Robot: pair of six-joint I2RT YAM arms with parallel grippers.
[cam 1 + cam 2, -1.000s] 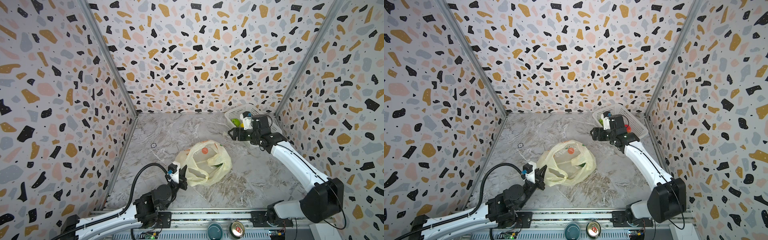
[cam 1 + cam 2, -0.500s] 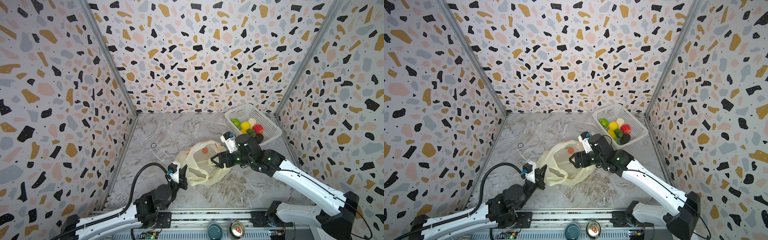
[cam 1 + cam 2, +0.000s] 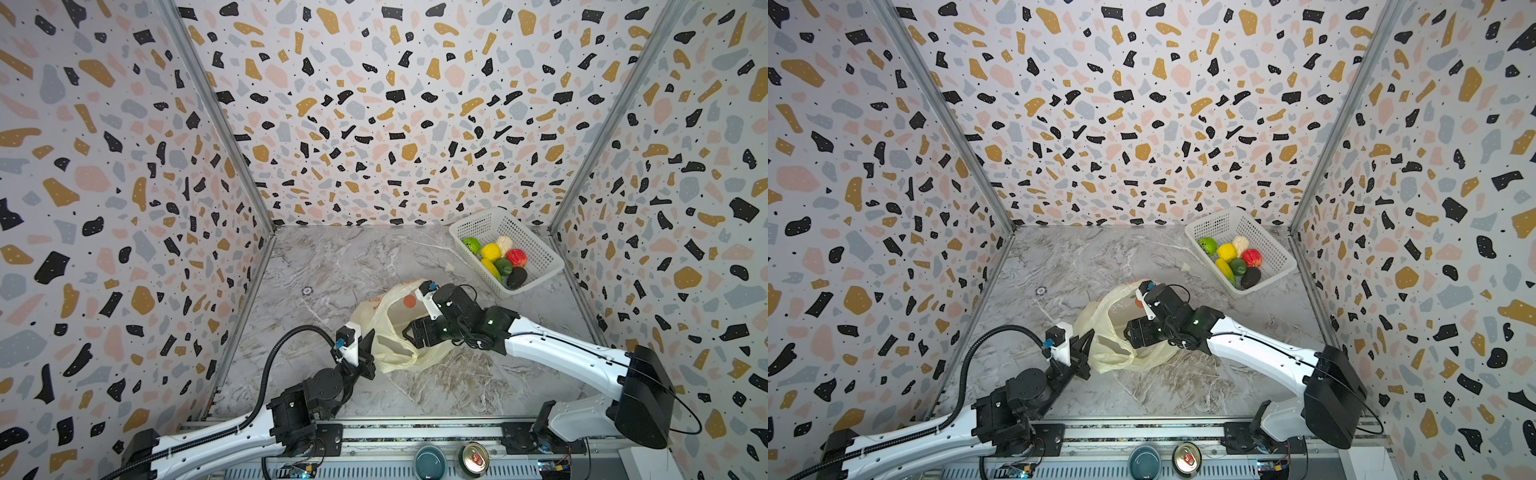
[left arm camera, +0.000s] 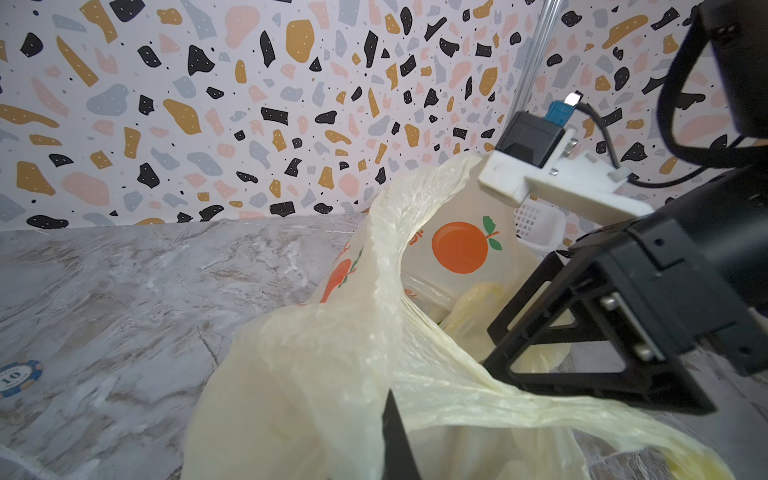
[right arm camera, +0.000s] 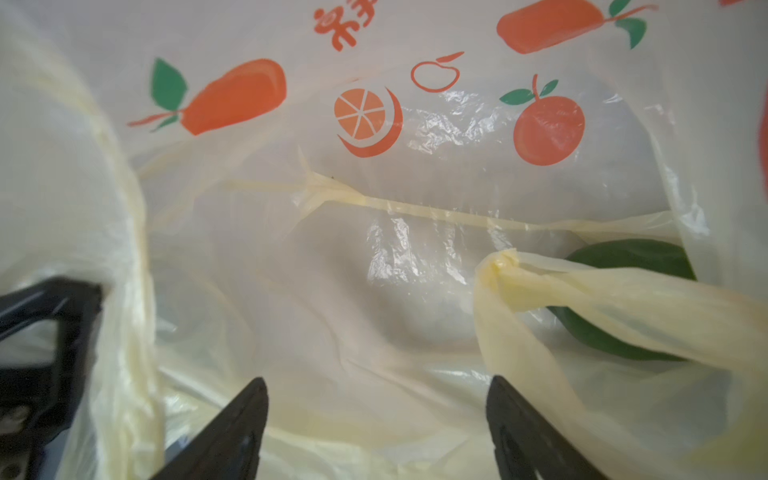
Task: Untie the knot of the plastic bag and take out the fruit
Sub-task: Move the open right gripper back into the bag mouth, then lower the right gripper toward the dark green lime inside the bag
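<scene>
- The plastic bag [image 3: 388,328] lies slumped in the middle of the counter [image 3: 332,257], its mouth gaping toward your right arm. No tied knot shows, and one loop handle [image 5: 582,299] hangs slack across the opening.
- Your left end effector [image 3: 371,353] is clamped shut on the bag's near rim and holds the mouth up.
- Your right end effector [image 5: 376,384] sits inside the mouth, jaws spread wide with nothing between them.
- One dark green fruit [image 5: 631,255] lies deep in the bag, partly under that slack handle. Seven other pieces sit in the white basket [image 3: 482,224] at the back right.
- Expect the film to behave as thin, soft and slippery. It will probably bunch up and get pinched along with anything you close on.
- The fruit looks light and smooth, so it may roll or squirt away. Take it squarely across its widest part, clear of the handle.
</scene>
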